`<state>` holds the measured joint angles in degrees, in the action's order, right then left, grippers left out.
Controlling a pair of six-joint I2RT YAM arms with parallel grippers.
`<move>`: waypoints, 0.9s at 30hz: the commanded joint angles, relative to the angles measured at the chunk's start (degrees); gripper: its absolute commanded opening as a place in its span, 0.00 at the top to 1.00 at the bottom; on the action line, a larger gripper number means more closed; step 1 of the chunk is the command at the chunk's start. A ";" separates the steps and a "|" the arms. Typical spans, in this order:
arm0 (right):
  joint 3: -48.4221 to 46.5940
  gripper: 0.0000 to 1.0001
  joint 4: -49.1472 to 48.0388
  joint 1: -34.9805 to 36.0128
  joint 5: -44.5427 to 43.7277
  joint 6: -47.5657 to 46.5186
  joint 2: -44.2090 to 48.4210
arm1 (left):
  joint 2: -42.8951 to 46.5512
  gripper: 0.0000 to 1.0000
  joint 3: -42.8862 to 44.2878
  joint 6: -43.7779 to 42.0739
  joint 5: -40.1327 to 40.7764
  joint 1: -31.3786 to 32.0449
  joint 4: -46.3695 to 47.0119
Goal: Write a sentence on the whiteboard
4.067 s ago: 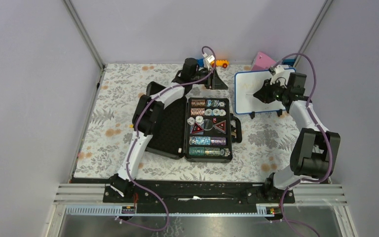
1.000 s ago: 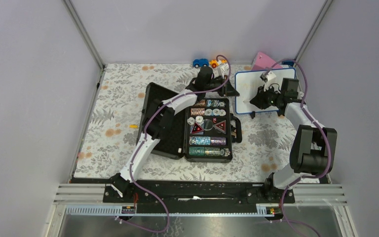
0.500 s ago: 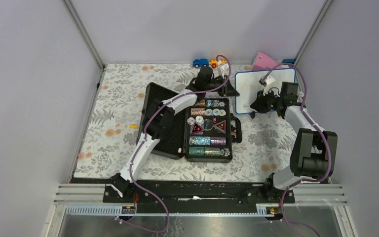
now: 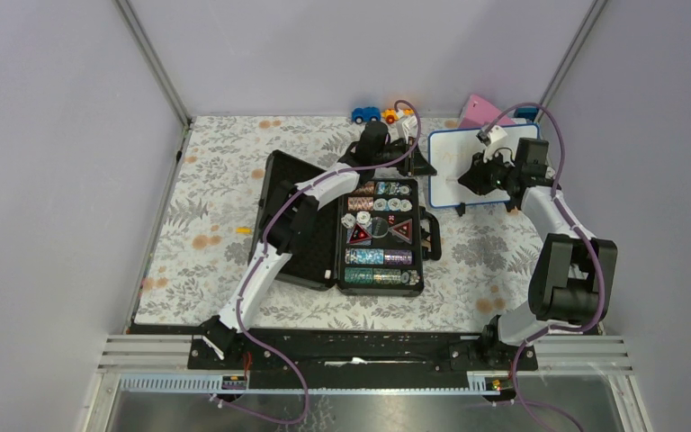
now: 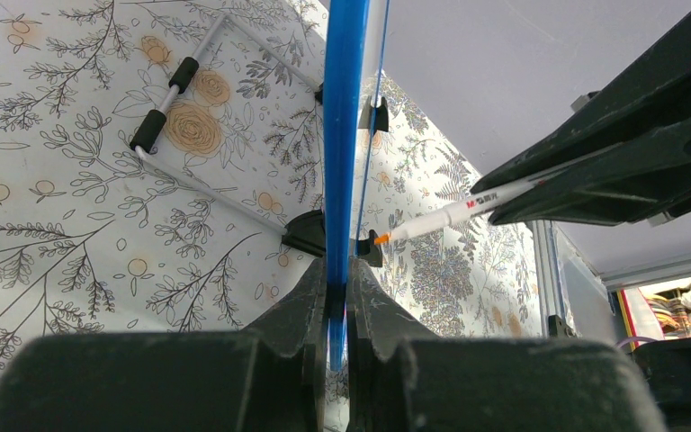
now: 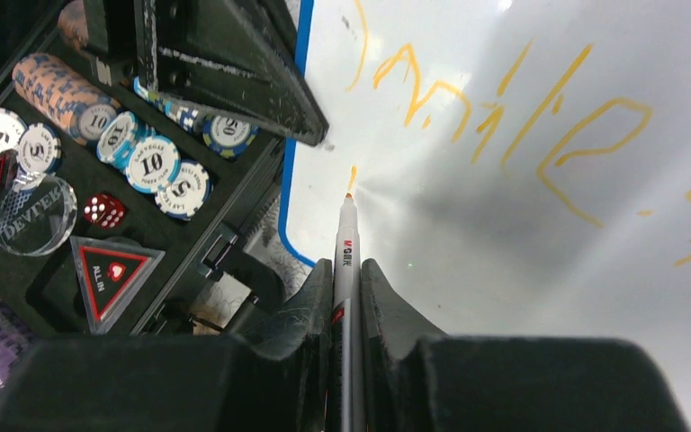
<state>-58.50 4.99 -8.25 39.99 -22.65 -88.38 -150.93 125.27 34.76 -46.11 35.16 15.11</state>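
Observation:
The whiteboard [image 4: 450, 148] stands upright at the back right, white with a blue frame [image 5: 342, 126]. My left gripper [image 4: 419, 163] is shut on its left edge; in the left wrist view that gripper [image 5: 336, 290] pinches the blue frame. My right gripper [image 4: 469, 179] hovers in front of the board, shut on a white marker [image 6: 345, 243]. The marker's orange tip [image 5: 380, 238] sits at or just off the board face, below a short stroke. The sentence [image 6: 504, 108] shows as orange handwriting across the board's upper part.
An open black case of poker chips [image 4: 378, 236] lies just left of the board, its chips [image 6: 153, 166] close under the left gripper. Toy cars [image 4: 382, 114] and a pink wedge [image 4: 477, 110] sit at the back edge. The board's wire stand [image 5: 180, 81] rests on the floral cloth behind it.
My right gripper dipped toward the board's lower left corner with the marker, then came back up a little. The left arm and the board have not moved over the last second.

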 commanded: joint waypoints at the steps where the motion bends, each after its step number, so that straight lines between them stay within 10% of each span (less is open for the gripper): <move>1: -3.71 1.00 -2.23 0.34 0.88 1.41 -1.50 | 1.12 1.00 1.31 -0.05 0.73 -0.97 1.50; 27: -5.41 1.00 -1.33 0.69 1.61 1.33 -3.12 | 1.39 1.00 1.43 -0.05 0.73 -0.97 1.50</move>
<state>-61.08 4.03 -8.23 41.25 -21.19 -91.13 -150.93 125.29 34.76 -46.13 35.16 15.11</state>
